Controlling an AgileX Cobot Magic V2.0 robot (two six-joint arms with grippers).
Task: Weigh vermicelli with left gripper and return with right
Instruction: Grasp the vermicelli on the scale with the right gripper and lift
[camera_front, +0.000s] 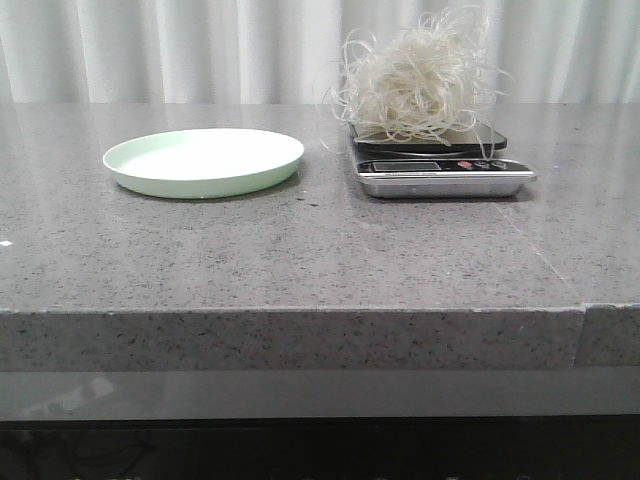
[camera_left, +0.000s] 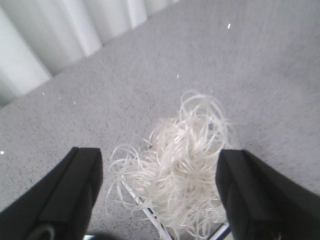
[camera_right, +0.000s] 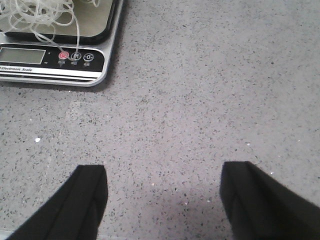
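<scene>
Vermicelli (camera_front: 418, 85) sits piled on the scale (camera_front: 440, 172), loose strands spilling over the platform edge. Scale stands on the grey tabletop (camera_front: 300, 250), right of the pale green plate (camera_front: 203, 161); the two are apart. Left claw (camera_left: 160, 192) gapes wide, fingers on either side of the clump, not pinching it. Right claw (camera_right: 162, 200) also spread wide over bare tabletop, holding nothing, the scale's button panel (camera_right: 75, 57) a little way off. Display unreadable.
</scene>
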